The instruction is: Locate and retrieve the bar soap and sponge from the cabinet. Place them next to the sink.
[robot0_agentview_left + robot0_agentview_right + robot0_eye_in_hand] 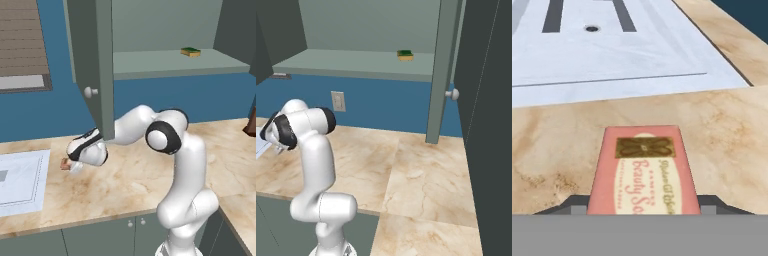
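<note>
The pincer [66, 164] grips the bar soap [644, 170] low over the surface [130, 180], just right of the sink [22, 177], seemingly to set it down there. The sponge [190, 51] waits on the cabinet [165, 62] shelf

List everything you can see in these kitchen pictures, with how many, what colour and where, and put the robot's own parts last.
pinkish-red rectangular bar soap: one, pink with pale label, between the gripper's finger tips, over the counter near the sink.
dark green sponge with yellow layer: one, on the cabinet shelf.
grey-green wall cabinet: one, door open, round pale knob.
pale white-grey flat sink: one, set in the counter at its left end.
beige marble counter: one, below the cabinet.
pale wall outlet: one, on the blue wall.
low grey-green cabinets: under the counter, small knobs.
white arm: one, reaching left.
gripper: one, dark finger tips flanking the soap.
</note>
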{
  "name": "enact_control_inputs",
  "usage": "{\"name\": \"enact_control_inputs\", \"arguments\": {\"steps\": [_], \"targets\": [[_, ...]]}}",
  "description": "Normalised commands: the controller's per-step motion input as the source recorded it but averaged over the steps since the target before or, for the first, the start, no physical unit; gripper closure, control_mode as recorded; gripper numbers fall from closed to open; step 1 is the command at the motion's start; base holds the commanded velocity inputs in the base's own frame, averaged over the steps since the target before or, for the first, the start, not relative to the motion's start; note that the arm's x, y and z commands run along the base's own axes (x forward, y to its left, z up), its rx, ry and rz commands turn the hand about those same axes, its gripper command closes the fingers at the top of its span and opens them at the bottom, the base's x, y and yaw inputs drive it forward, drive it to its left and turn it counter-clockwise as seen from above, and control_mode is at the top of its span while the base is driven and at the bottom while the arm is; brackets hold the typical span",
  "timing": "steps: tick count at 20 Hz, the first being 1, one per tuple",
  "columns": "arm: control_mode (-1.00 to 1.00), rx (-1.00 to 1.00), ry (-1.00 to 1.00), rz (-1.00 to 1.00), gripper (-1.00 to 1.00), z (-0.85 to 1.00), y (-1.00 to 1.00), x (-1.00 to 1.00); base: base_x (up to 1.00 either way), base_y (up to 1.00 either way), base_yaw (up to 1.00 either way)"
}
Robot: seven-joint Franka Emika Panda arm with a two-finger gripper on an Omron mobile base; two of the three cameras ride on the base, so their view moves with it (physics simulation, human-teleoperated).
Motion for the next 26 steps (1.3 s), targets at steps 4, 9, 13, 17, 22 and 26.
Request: {"name": "enact_control_inputs", "arguments": {"steps": [4,9,13,17,22,26], "targets": [[-1.0,0.01,0.0,0.0,1.0,-0.3,0.41,0.29,0.0,0.0,0.0],[-1.0,0.0,0.0,0.0,-1.0,-0.17,0.24,0.22,0.0,0.0,0.0],[-1.0,0.0,0.0,0.0,-1.0,0.0,0.0,0.0,0.0,0.0,0.0],[-1.0,0.0,0.0,0.0,-1.0,0.0,0.0,0.0,0.0,0.0,0.0],[-1.0,-0.02,0.0,0.0,-1.0,0.01,-0.03,0.0,0.0,0.0,0.0],[-1.0,-0.04,-0.02,-0.03,-1.0,0.39,-0.41,-0.01,0.0,0.0,0.0]]}}
